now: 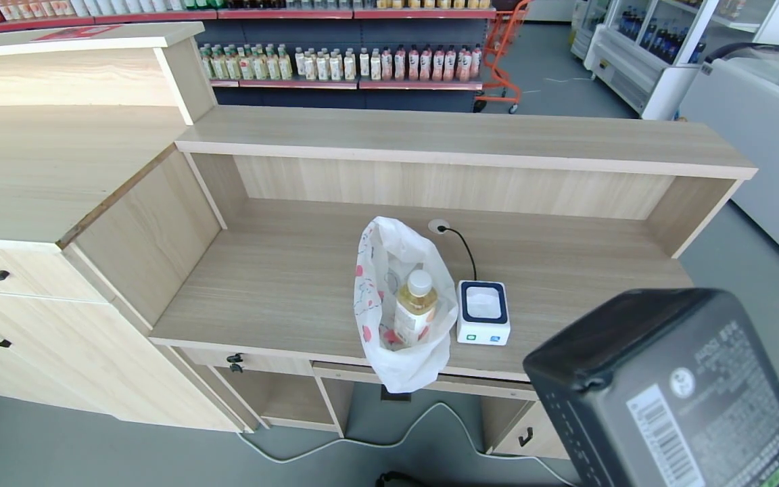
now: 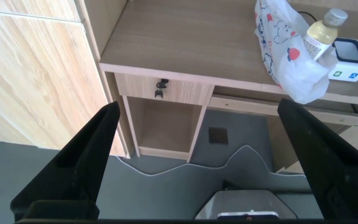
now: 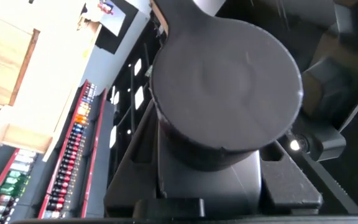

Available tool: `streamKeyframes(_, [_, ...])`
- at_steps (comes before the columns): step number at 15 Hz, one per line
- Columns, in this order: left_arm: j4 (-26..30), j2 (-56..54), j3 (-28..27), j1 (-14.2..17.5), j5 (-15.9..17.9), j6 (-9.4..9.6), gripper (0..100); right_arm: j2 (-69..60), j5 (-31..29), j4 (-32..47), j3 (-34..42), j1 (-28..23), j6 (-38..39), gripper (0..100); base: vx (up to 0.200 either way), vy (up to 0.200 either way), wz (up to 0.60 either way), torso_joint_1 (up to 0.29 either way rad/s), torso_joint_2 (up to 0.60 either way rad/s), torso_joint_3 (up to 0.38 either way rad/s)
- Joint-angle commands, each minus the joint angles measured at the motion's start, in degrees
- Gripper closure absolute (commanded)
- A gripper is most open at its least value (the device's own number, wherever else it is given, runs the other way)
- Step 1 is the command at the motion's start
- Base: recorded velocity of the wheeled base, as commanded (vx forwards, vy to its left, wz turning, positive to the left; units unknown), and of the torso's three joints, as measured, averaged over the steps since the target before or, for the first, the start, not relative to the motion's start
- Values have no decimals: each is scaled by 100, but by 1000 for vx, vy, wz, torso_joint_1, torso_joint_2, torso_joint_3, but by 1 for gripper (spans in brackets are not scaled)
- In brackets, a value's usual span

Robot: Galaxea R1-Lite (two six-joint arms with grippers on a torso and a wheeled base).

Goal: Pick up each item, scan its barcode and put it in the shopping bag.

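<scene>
Black container (image 1: 633,365) clamped in right hand (image 3: 207,180), barcode label (image 1: 662,433) facing head view, left hand (image 2: 199,112) spread open.

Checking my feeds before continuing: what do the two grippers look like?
Left gripper: two matte black fingers, flat and wedge-shaped, narrowing to the tips, no visible markings or cables. Right gripper: also black, blocky plates either side of the dark container.

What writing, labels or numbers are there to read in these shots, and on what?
Nothing is clear enough to quote.
Dark item: white barcode label and fine print, blurred.
Bottle: label too small to read.
Bag: red cartoon pattern, no legible words.
Scanner: a green and a blue icon, no readable text.
Shelf bottles: labels too small to read.
</scene>
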State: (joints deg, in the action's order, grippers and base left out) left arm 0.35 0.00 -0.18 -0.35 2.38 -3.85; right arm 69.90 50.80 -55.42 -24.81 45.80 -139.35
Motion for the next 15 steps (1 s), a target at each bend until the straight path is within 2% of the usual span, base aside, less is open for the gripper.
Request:
streamKeyframes(1, [0,0,1,0,0,-1,0,6,35,-4,-7,8,-4,100,0,0,0,0,0,0])
streamKeyframes(5, [0,0,1,0,0,-1,0,15,44,-4,-7,-1,13,100,0,0,0,0,0,0])
streamKeyframes(6, [0,0,1,0,0,-1,0,15,44,5,-42,8,259,100,0,0,0,0,0,0])
streamKeyframes(8, [0,0,1,0,0,-1,0,-29,-158,-74,-209,-300,1701,100,0,0,0,0,0,0])
streamKeyframes(9, [0,0,1,0,0,-1,0,-29,-343,-66,-226,-476,2008,100,0,0,0,0,0,0])
streamKeyframes(10, [0,0,1,0,0,-1,0,-64,-1028,-57,-174,-1275,3248,100,0,0,0,0,0,0])
streamKeyframes(11, [0,0,1,0,0,-1,0,-47,-1213,-57,-138,-1653,3784,100,0,0,0,0,0,0])
streamKeyframes(12, [0,0,1,0,0,-1,0,68,-1529,-66,-138,-2471,4733,100,0,0,0,0,0,0])
streamKeyframes(14, [0,0,1,0,0,-1,0,155,-1538,-118,-165,-3991,5849,100,0,0,0,0,0,0])
streamKeyframes(15, [0,0,1,0,0,-1,0,208,-1362,-118,-138,-4448,6341,100,0,0,0,0,0,0])
